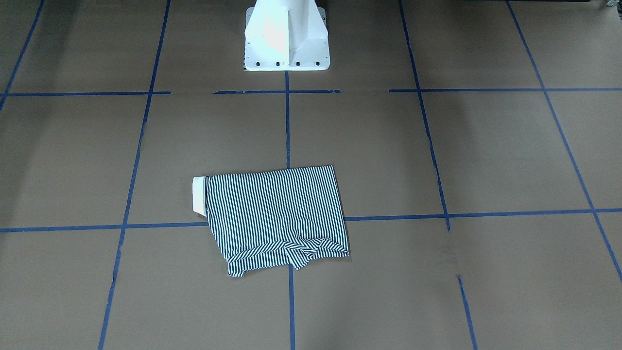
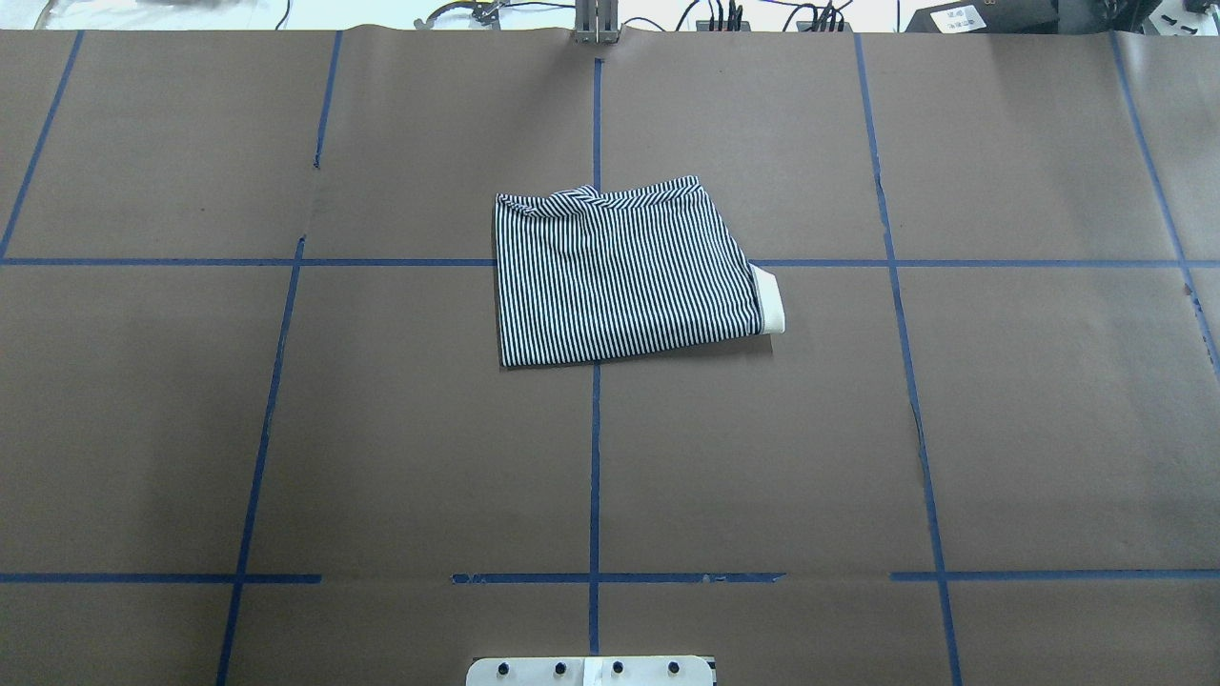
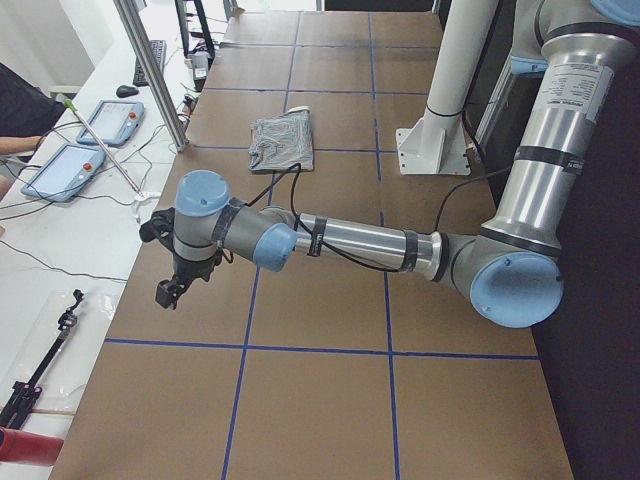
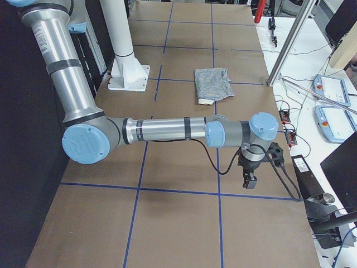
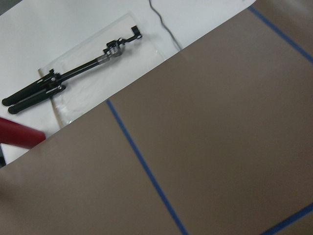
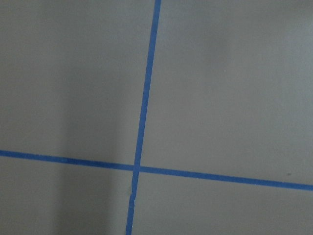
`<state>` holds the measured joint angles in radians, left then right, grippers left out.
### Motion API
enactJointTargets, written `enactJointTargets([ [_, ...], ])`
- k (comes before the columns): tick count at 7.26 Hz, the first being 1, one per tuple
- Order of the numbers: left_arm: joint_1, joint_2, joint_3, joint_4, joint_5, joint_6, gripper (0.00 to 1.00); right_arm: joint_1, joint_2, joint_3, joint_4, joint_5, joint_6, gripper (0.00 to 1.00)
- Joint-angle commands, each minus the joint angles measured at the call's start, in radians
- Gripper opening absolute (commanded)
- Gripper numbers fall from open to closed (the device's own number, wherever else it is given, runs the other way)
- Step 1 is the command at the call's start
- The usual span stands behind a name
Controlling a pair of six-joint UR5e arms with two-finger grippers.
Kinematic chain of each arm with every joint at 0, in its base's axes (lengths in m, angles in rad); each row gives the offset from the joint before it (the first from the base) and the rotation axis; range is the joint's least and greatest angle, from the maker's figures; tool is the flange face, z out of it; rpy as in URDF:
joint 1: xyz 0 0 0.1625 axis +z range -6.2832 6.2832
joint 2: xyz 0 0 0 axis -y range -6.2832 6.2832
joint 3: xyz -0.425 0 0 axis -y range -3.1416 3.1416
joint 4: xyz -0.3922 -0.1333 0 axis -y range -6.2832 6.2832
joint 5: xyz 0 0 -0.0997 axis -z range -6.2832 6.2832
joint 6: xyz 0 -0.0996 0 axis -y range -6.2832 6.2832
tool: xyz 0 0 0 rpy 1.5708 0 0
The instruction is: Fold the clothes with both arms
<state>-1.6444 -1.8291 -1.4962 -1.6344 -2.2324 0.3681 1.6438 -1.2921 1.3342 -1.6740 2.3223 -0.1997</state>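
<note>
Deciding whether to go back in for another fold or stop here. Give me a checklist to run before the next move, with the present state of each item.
1. Shirt folded to a compact block on the table: ok.
2. Shirt edge farthest from the robot lies flat: not ok, fabric is bunched there.
3. Collar tucked in: not ok, it pokes out on the robot's right side.
4. Left arm and left claw clear of the shirt: ok, out over bare table.
5. Right arm and right claw clear of the shirt: ok, likewise.
6. Claws open: cannot tell, they show only in the side views.
</note>
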Motion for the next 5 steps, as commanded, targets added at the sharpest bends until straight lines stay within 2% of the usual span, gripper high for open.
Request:
enactJointTargets([
  [1,-0.023,0.013,-0.143,0.390,0.002,0.035,1.00,0.021,-0.062,0.015,-0.029,0.083,-0.038,1.00],
  [2,-0.023,0.054,-0.186,0.421,-0.018,0.035,1.00,0.016,-0.067,0.076,-0.048,0.034,-0.021,1.00],
  [3,-0.022,0.066,-0.191,0.426,-0.089,0.034,1.00,0.013,-0.067,0.082,-0.079,0.031,-0.020,1.00],
  [4,-0.018,0.159,-0.200,0.412,-0.167,0.035,1.00,0.013,-0.078,0.083,-0.082,0.041,-0.018,1.00],
  [5,-0.015,0.224,-0.187,0.295,-0.209,0.037,1.00,0.008,-0.088,0.085,-0.073,0.043,-0.018,1.00],
])
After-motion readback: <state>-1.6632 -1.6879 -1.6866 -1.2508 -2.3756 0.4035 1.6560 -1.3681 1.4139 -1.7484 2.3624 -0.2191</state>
